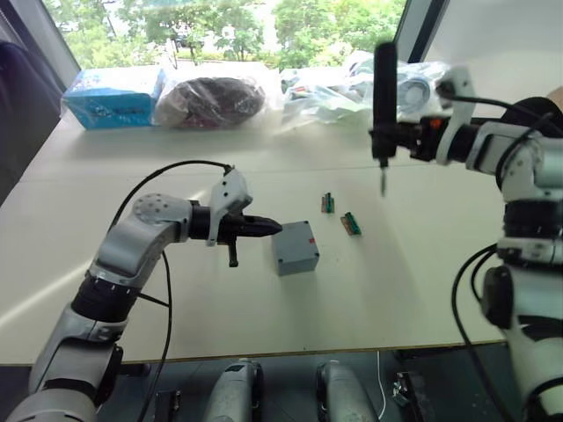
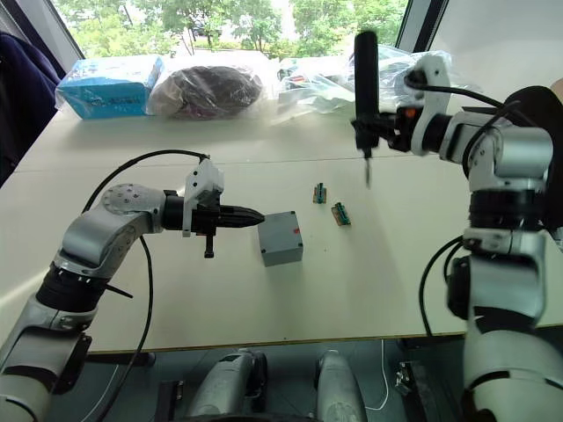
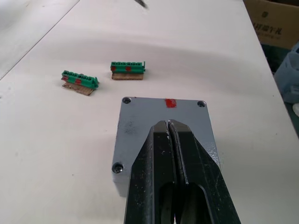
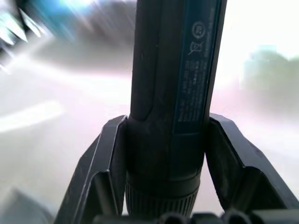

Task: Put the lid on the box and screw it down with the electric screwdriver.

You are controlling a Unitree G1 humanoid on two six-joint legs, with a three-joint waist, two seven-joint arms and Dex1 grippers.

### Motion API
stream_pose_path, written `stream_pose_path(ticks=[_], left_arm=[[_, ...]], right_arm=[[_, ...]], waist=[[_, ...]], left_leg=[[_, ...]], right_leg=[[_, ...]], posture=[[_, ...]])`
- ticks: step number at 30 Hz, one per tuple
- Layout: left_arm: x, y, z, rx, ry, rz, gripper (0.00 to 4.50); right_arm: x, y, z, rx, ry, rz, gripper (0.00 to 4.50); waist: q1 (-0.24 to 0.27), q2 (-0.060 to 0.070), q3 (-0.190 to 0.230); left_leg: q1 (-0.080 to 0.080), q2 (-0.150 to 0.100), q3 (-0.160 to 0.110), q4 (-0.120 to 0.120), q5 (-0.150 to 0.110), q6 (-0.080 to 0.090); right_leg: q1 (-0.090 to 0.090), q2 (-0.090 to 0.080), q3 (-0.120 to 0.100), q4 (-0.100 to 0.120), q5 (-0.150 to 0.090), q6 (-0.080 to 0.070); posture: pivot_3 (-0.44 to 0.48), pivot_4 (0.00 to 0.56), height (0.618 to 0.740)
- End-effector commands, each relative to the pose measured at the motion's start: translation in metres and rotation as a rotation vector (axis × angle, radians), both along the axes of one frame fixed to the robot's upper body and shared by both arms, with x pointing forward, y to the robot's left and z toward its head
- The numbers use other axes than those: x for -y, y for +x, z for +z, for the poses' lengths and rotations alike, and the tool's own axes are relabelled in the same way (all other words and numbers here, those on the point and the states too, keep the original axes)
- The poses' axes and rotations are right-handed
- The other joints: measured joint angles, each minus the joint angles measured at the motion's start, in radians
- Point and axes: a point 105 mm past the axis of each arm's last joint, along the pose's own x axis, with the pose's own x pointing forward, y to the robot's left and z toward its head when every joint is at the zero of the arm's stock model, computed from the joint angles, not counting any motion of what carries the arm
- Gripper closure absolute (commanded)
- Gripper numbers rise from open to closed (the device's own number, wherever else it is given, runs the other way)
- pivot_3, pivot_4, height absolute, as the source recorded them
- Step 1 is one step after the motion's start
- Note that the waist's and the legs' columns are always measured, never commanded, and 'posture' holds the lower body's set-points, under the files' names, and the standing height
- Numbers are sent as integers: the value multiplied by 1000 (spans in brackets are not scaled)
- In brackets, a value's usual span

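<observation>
The grey box stands mid-table with the lid lying flat on top of it; the lid has a red mark at one edge and screw holes at its corners. My left gripper is shut, and its tips rest over the lid from the left side. To the right and higher up, my right gripper is shut on the electric screwdriver. The black tool is held upright with its thin bit pointing down, well above the table and apart from the box.
Two small green terminal blocks lie just right of the box, below the screwdriver bit. A blue carton and plastic bags line the table's far edge. The near edge is close in front.
</observation>
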Motion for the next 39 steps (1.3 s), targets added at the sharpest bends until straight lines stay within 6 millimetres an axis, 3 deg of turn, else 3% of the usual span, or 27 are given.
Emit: stream_pose_path(ticks=[1, 5, 10, 14, 18, 25, 39], left_arm=[[5, 5, 11, 47, 6, -24, 4500], [13, 10, 14, 52, 6, -42, 4500], [17, 15, 3, 77, 67, -58, 4500], [25, 17, -17, 65, 122, -76, 4500], [27, 18, -28, 71, 162, -84, 4500], [28, 17, -30, 57, 151, -81, 4500], [28, 15, -32, 45, 157, -90, 4500]], right_arm=[[-25, -34, 6, 195, 56, 7, 2641], [-51, -54, -13, 255, 135, 25, 2641], [-65, -55, -30, 264, 166, -9, 2641], [-78, -53, -42, 276, 163, -36, 2641], [-80, -50, -54, 280, 130, -68, 2641], [-79, -45, -71, 285, 79, -111, 2641], [-72, -44, -74, 264, 111, -130, 2641]], waist=[[8, 0, 0], [17, 0, 0], [11, 0, 0], [7, 0, 0], [4, 0, 0], [6, 0, 0], [6, 0, 0]], left_leg=[[0, 0, 0, 2, -1, 1], [0, -3, 1, 6, -4, 7], [1, -4, 1, 6, -3, 7], [2, -4, 0, 4, -3, 6], [1, -4, 1, 4, -2, 6], [2, -3, 0, 4, -2, 6], [3, -3, 0, 4, -2, 6]], right_leg=[[1, 0, 0, 0, 0, 0], [3, -3, 2, -2, 2, 2], [2, -1, 2, 0, 2, 2], [2, 0, 2, 0, 2, 2], [1, 0, 2, 0, 2, 2], [2, 0, 2, 0, 2, 2], [3, 0, 2, 0, 2, 2]], posture=[[0, 150, 740], [0, 150, 740], [0, 150, 740], [0, 150, 740], [0, 150, 740], [0, 150, 740], [0, 150, 740]])
